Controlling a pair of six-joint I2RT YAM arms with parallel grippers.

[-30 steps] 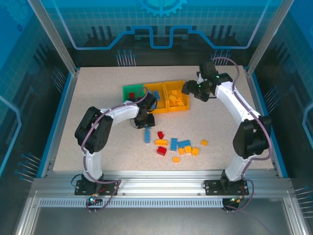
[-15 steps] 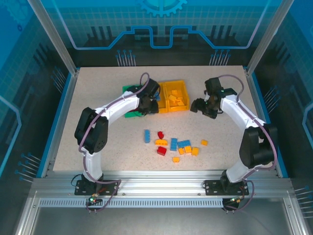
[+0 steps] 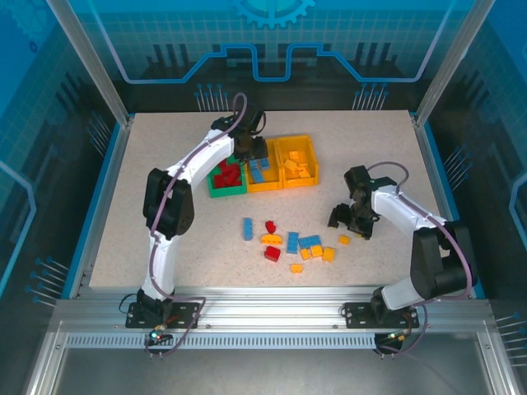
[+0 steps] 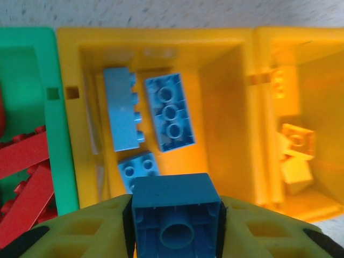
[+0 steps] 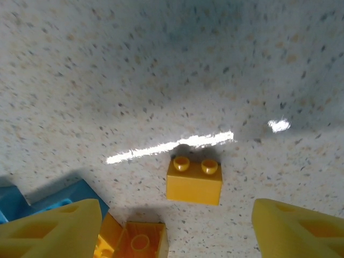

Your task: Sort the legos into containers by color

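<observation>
Beige speckled tabletop (image 3: 165, 156) bears loose legos (image 3: 291, 242) inside a blue-walled enclosure (image 3: 272, 58).

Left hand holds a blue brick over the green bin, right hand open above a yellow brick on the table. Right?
No. The left wrist view shows the left hand holding the blue brick over the middle yellow bin, not the green bin. The rest is right.

Glossy plastic legos (image 4: 169, 110) and containers (image 4: 226, 43), matt speckled table (image 5: 161, 64), smooth plastic fingers (image 5: 48, 231).
</observation>
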